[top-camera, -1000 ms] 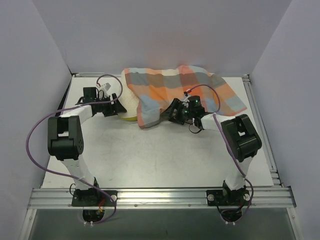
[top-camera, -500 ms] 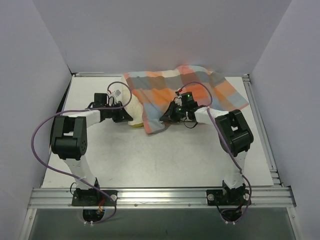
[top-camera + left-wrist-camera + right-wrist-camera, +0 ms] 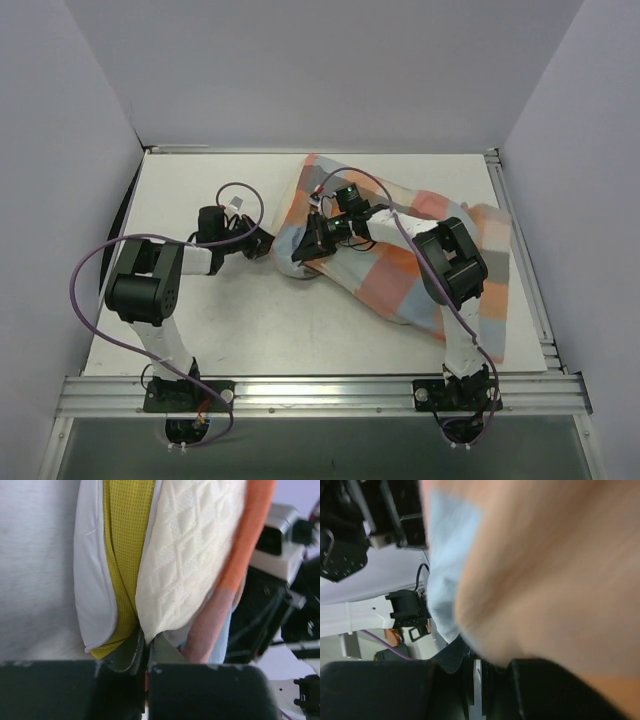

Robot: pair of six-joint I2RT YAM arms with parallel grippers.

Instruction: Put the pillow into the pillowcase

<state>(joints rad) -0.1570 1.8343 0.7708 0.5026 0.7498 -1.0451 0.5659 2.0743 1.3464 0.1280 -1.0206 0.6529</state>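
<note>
Pillowcase is covering the pillow, right gripper clamping its edge. Left gripper is pinching the pillow's left corner.

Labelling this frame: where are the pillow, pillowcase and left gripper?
pillow [image 3: 187, 575]: left wrist view, cream quilted face.
pillowcase [image 3: 400, 285]: top external view, checked cloth near its middle.
left gripper [image 3: 147, 646]: left wrist view, between its fingertips.

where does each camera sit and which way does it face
Top external: above and behind, looking down on the table; the left arm and right arm show whole.
Left wrist: on the left arm, facing the pillow pinched in the left gripper.
Right wrist: on the right arm, close against the pillowcase; right gripper at bottom.
Shared: both wrist views show the pillowcase.
</note>
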